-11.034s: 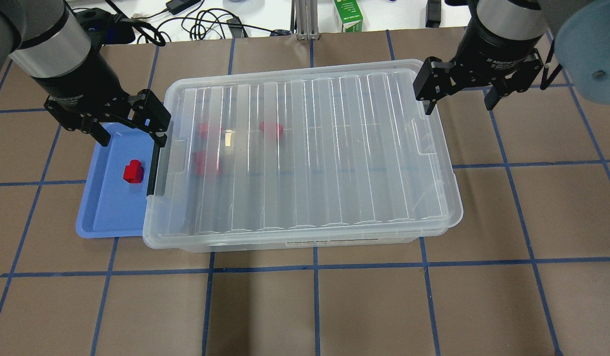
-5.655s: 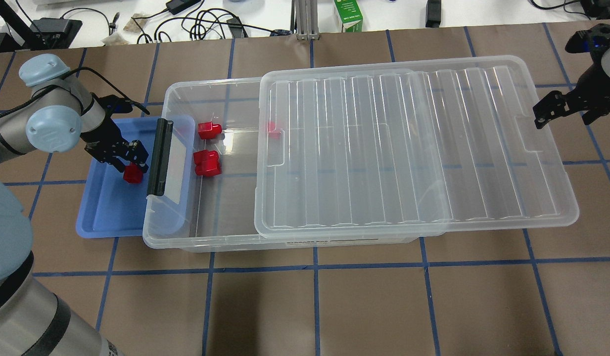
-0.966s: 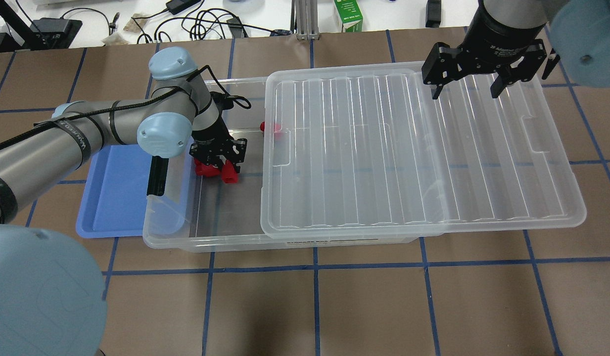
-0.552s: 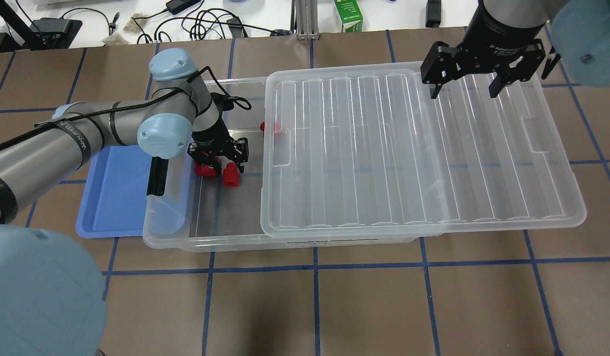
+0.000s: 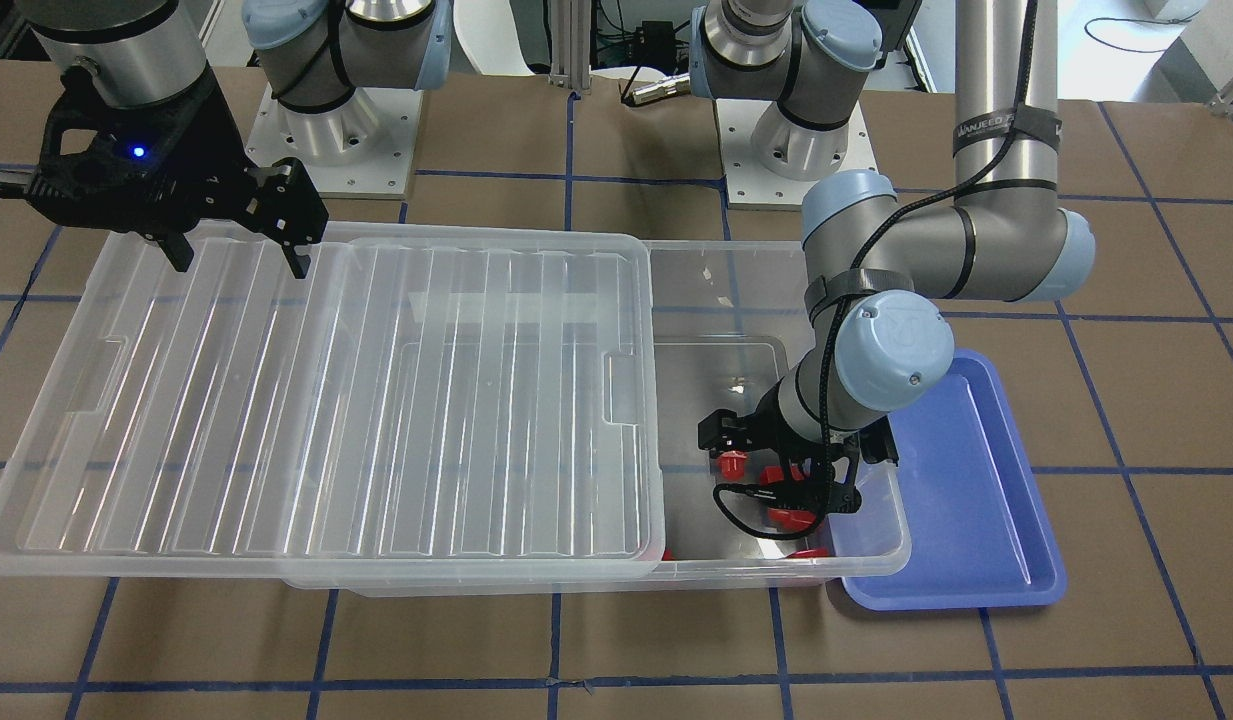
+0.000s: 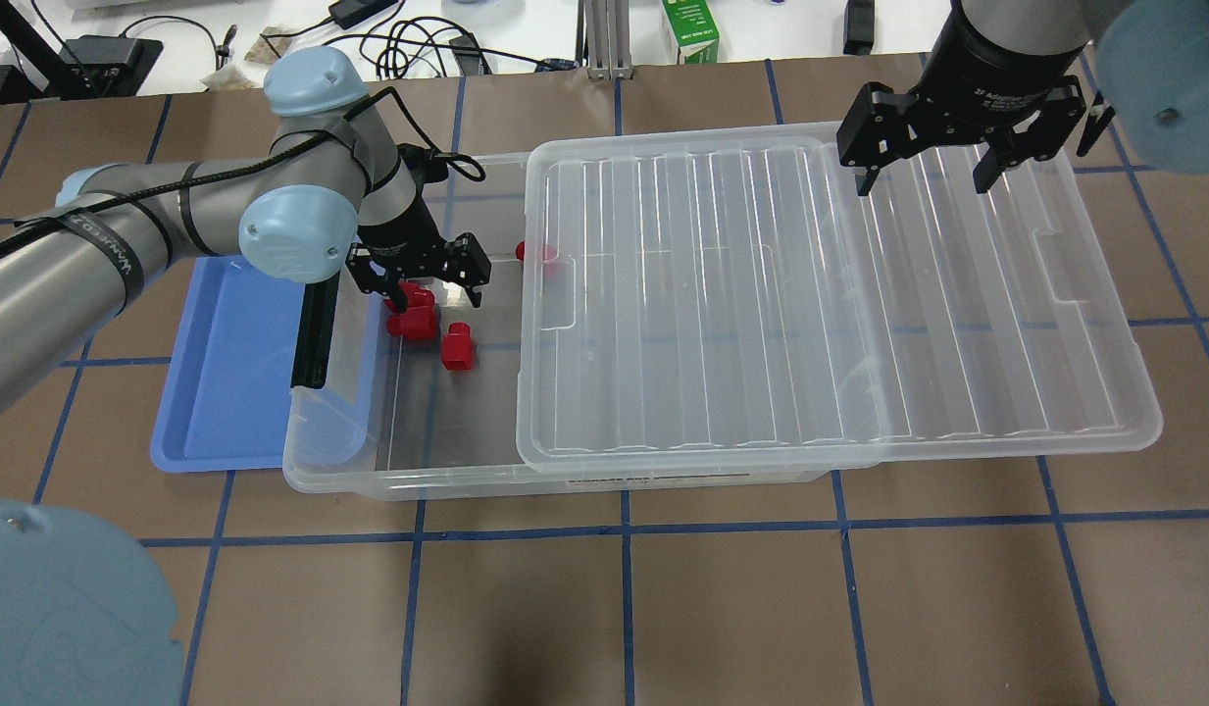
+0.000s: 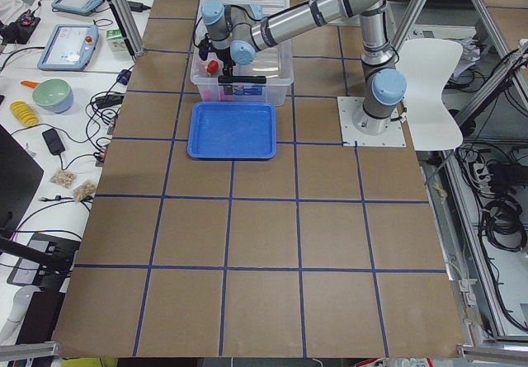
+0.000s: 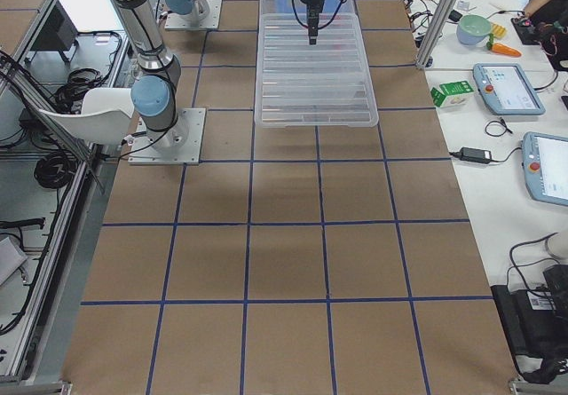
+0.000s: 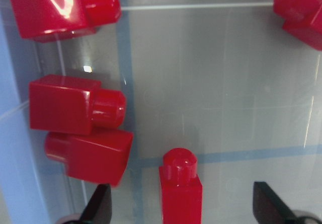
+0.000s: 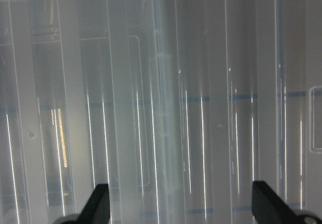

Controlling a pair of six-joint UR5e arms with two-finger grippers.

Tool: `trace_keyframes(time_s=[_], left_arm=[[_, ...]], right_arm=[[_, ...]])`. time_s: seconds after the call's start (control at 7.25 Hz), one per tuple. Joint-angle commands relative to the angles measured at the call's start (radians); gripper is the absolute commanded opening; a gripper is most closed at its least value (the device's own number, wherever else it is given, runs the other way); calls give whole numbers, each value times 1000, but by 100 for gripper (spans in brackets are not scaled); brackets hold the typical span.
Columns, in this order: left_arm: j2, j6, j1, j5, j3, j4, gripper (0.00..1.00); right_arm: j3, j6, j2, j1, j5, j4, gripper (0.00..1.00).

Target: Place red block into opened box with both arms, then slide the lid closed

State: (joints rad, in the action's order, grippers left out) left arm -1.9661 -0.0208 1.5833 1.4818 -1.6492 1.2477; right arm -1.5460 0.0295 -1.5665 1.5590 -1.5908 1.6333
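Observation:
The box [image 6: 398, 485] lies across the table's middle. Its lid [image 6: 820, 304] is slid to the right, leaving the left end uncovered. On the uncovered floor a red block [image 6: 457, 348] stands alone, three more [image 6: 411, 319] lie beside it, and another [image 6: 540, 252] peeks out at the lid's edge. My left gripper [image 6: 420, 286] hangs open just above these blocks, holding nothing. In the left wrist view the lone block [image 9: 181, 183] sits free between the spread fingertips [image 9: 100, 209]. My right gripper [image 6: 926, 172] is open over the lid's far edge, above its ribs [image 10: 166, 108].
A blue tray [image 6: 226, 373] with nothing in it sits against the box's left end, beside the black clip handle [image 6: 313, 333]. The lid overhangs the box on the right. Cables and a green carton [image 6: 689, 29] lie beyond the table's far edge.
The lid slid right, and the red block went from the blue tray into the box. In the last second my left gripper opened, released it and drew back. The right gripper stayed put.

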Motion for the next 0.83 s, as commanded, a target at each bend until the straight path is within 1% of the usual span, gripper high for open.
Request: trace_keyframes(time_s=[0.0,0.28,0.41,0.55,0.69], left_arm=[[54,-1,-6,3,107,201,100],[98,-1,-11,66,221,359,100],[116,-2,-12,70,264,419,100],[142,-52,-35,93,270,444,100],[166,-88,-67,118,272,447,100]], right_arm=[[0,-54,0,-22,-5,2,100],[0,-155,-16,-121,5,-3,100],[3,-204,-26,-179,6,-15,100],[3,-306,-26,-233,2,-15,100],[1,-445,-24,-299,-1,-13,100]])
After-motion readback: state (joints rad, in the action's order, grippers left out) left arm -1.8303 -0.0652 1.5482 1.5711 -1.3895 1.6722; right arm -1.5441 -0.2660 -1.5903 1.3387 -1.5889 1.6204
